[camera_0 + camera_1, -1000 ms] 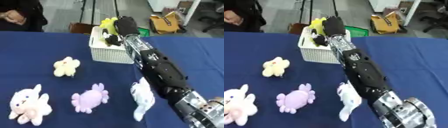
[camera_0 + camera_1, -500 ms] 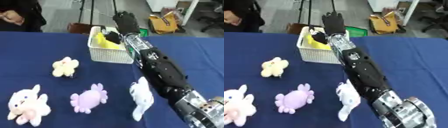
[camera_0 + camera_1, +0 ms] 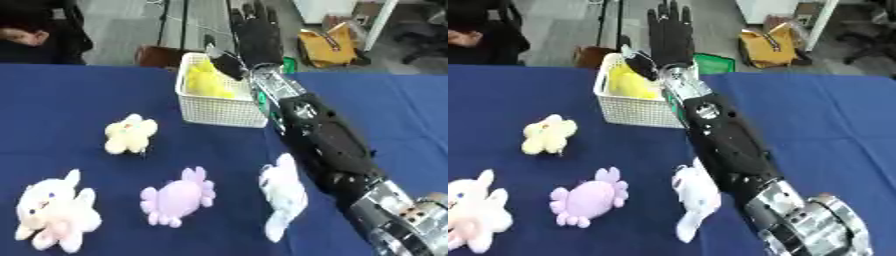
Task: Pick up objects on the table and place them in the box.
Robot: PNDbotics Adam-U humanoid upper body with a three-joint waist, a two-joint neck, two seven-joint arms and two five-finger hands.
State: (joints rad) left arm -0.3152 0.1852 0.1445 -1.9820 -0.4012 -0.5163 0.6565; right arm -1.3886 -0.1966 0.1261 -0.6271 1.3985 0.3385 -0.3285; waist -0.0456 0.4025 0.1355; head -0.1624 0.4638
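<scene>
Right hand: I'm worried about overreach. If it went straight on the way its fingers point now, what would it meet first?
Probably nothing on the table. The right hand is open above the white basket's far rim, its fingers pointing away past the table; only floor shows beyond, though depth is unclear.

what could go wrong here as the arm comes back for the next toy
The right robot hand is open above the far side of the white basket, with the yellow toy inside. Two risks:
1. The forearm runs close along the basket's right wall, so pulling back could nudge or tip it.
2. The white plush lies near the arm lower down; a sweep might drag it toward the table edge.
</scene>
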